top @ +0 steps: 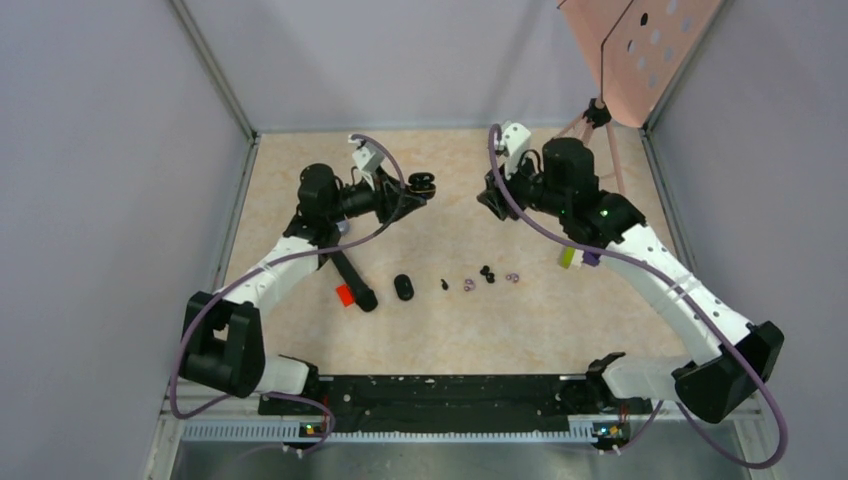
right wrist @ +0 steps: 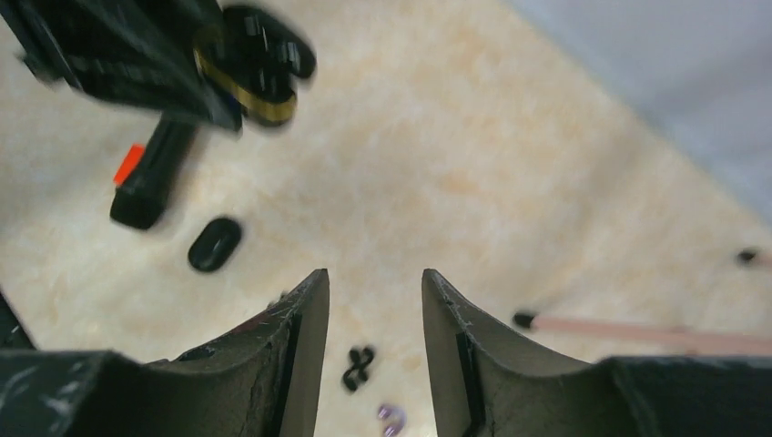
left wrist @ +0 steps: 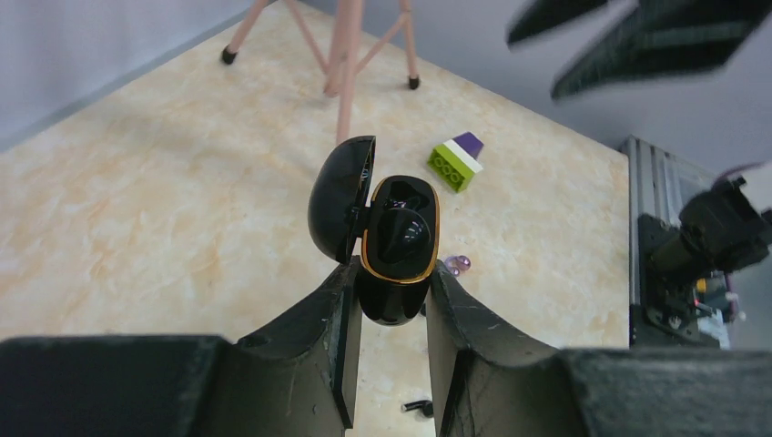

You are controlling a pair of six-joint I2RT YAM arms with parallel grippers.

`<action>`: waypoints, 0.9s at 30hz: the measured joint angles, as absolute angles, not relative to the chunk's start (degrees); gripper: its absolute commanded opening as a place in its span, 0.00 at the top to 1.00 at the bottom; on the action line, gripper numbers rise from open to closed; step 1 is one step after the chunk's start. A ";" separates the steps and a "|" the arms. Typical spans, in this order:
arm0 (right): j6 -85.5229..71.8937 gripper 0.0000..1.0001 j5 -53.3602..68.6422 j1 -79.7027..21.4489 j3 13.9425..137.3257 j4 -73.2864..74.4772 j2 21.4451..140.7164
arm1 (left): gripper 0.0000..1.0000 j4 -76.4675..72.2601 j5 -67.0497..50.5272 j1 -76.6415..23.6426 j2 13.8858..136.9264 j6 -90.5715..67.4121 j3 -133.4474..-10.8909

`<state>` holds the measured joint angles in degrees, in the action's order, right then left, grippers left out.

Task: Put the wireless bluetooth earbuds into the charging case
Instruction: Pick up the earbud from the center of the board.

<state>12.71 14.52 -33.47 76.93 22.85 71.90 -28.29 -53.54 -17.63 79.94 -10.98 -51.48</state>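
Observation:
My left gripper (left wrist: 391, 270) is shut on an open black charging case (left wrist: 398, 235) with a gold rim, its lid (left wrist: 339, 196) swung to the left. It holds the case above the table at the back middle (top: 421, 184). My right gripper (right wrist: 373, 278) is open and empty, raised above the table to the right of the case (top: 491, 203). Tiny earbuds lie in a row on the table: a black one (top: 444, 285), a purple one (top: 468, 285), a black pair (top: 488, 272) and a purple one (top: 512, 277). The black pair (right wrist: 358, 366) shows below my right fingers.
A closed black oval case (top: 403, 287) lies left of the earbuds. A black flashlight with a red piece (top: 352, 288) lies further left. Green and purple blocks (top: 577, 257) sit under the right arm. A pink tripod stand (top: 600, 115) is at the back right.

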 measured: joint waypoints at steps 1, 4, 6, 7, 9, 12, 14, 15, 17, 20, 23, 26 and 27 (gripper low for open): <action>10.68 0.59 13.47 -33.08 74.87 24.08 71.42 | 1.00 -28.25 -52.27 -16.95 79.55 -12.38 -50.92; 6.70 0.59 13.15 -32.95 70.83 28.34 73.12 | 1.00 -27.57 -47.99 -14.55 77.65 -16.03 -48.88; 6.37 0.59 14.15 -32.95 69.43 29.89 76.97 | 1.00 -26.04 -44.86 -12.84 75.81 -18.02 -47.62; 7.27 0.59 14.90 -32.95 68.51 29.80 78.72 | 1.00 -25.45 -43.88 -12.36 75.13 -18.39 -47.29; 11.49 0.59 17.19 -32.95 65.23 28.64 80.88 | 1.00 -23.86 -41.32 -11.18 73.28 -19.27 -46.46; 21.26 0.59 22.24 -32.95 59.07 26.70 81.10 | 1.00 -21.34 -37.45 -9.82 70.59 -20.08 -45.45; 27.16 0.61 24.84 -33.39 57.17 25.26 81.43 | 1.00 -20.18 -35.86 -8.99 69.63 -20.45 -45.12; 29.10 0.61 25.56 -33.82 57.23 24.36 82.11 | 1.00 -19.42 -34.89 -8.62 69.23 -20.71 -45.08; 29.06 0.61 25.91 -34.92 58.92 23.29 84.51 | 1.00 -18.41 -33.74 -8.21 68.97 -20.91 -45.08; 23.46 0.55 25.23 -36.62 63.42 22.44 89.76 | 1.00 -16.88 -32.12 -7.68 68.75 -20.93 -45.08; 15.44 0.46 23.79 -38.70 65.82 21.78 93.67 | 1.00 -15.11 -30.52 -7.14 68.53 -20.91 -45.08; 9.82 0.39 21.85 -41.08 65.69 22.63 95.44 | 1.00 -13.30 -28.80 -6.39 68.03 -20.88 -45.10; 8.56 0.38 21.45 -41.71 65.69 22.76 95.94 | 1.00 -12.71 -28.32 -6.09 67.85 -20.88 -45.12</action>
